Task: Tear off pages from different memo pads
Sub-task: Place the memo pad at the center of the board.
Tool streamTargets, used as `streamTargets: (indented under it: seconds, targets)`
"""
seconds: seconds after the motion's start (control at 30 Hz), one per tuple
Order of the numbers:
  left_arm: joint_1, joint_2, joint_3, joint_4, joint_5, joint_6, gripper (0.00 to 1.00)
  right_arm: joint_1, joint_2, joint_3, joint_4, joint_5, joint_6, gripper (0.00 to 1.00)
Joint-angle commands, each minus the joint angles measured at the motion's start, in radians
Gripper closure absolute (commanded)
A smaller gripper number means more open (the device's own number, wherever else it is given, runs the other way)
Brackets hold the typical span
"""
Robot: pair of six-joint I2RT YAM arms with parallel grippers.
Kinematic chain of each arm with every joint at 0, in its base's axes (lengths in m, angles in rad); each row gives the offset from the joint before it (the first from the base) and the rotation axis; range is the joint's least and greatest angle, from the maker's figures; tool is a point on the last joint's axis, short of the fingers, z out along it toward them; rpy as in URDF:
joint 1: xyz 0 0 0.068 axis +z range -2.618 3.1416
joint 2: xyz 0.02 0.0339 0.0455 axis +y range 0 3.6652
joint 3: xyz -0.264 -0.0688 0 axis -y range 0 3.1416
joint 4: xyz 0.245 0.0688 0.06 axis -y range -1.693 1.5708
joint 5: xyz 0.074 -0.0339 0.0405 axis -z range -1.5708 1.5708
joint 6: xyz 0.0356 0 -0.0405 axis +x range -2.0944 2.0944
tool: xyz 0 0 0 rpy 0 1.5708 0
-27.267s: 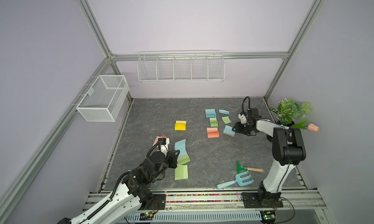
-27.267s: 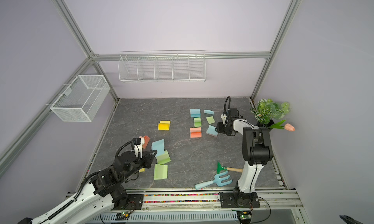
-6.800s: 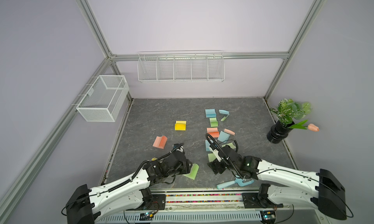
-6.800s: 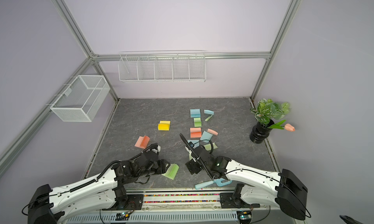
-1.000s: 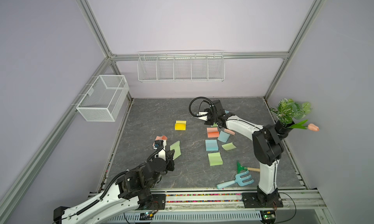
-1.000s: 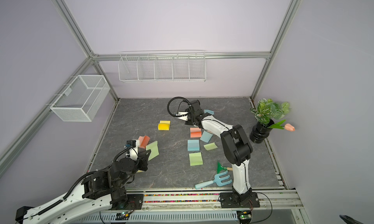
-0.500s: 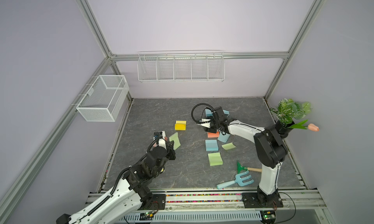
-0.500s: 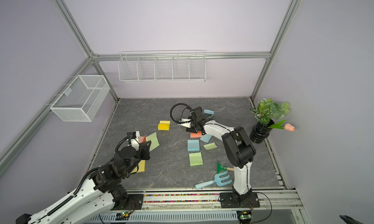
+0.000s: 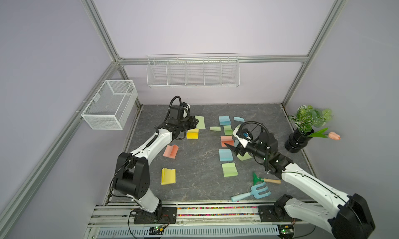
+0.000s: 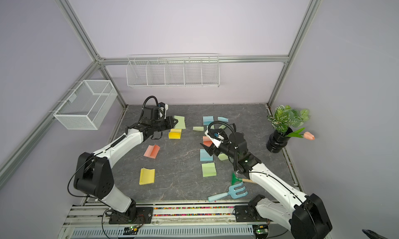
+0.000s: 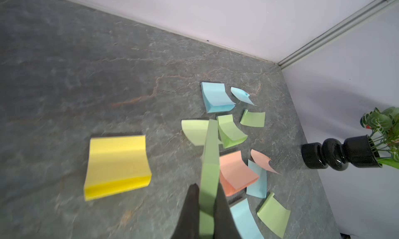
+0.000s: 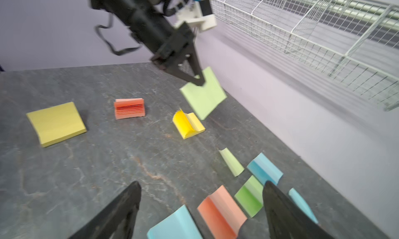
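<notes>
Left gripper (image 9: 194, 124) has swung from lower left to the upper middle of the table. Its jaws are pinched tight on a light green page (image 9: 200, 121), which hangs in the air just above the yellow memo pad (image 9: 192, 133). Right gripper (image 12: 201, 184) has pulled back to centre right and its jaws have sprung wide, nothing held, over the salmon memo pad (image 12: 222, 209). A pale green page (image 9: 215, 128) lies loose just up-left of that pad in a top view, likely just dropped. So one tear looks finished and another page awaits set-down. Pages: thin matte paper, curled. Pads: thick bowed blocks, edges fanned. Tabletop (image 9: 194, 184): grey, marbled, smooth.
</notes>
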Motion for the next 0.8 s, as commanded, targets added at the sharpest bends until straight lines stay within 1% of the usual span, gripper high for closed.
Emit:
streamTargets:
  seconds: [0.0,0.1,0.2,0.37,0.47,0.53,0.7,0.77]
  targets:
    - [0.008,0.18,0.217,-0.157,0.125,0.12,1.0,0.033,-0.096,-0.054,0.018,-0.043,0.101,0.11]
    - [0.009,0.349,0.42,-0.267,0.151,0.169,1.0,0.061,-0.158,-0.087,0.012,-0.026,0.098,0.09]
    - [0.018,0.494,0.59,-0.359,0.177,0.197,1.0,0.075,-0.194,-0.1,0.001,-0.01,0.087,0.09]
    - [0.043,0.625,0.722,-0.398,0.215,0.192,1.0,0.085,-0.194,-0.105,-0.004,-0.006,0.077,0.09]
    - [0.057,0.658,0.73,-0.407,0.2,0.19,1.0,0.089,-0.178,-0.105,-0.004,-0.011,0.074,0.09]
    - [0.07,0.665,0.705,-0.405,0.188,0.189,1.0,0.091,-0.168,-0.103,-0.005,-0.015,0.073,0.09]
    - [0.117,0.661,0.598,-0.377,0.215,0.173,1.0,0.097,-0.169,-0.107,-0.008,-0.015,0.064,0.09]
    - [0.121,0.653,0.55,-0.372,0.233,0.178,1.0,0.098,-0.17,-0.108,-0.011,-0.012,0.059,0.09]
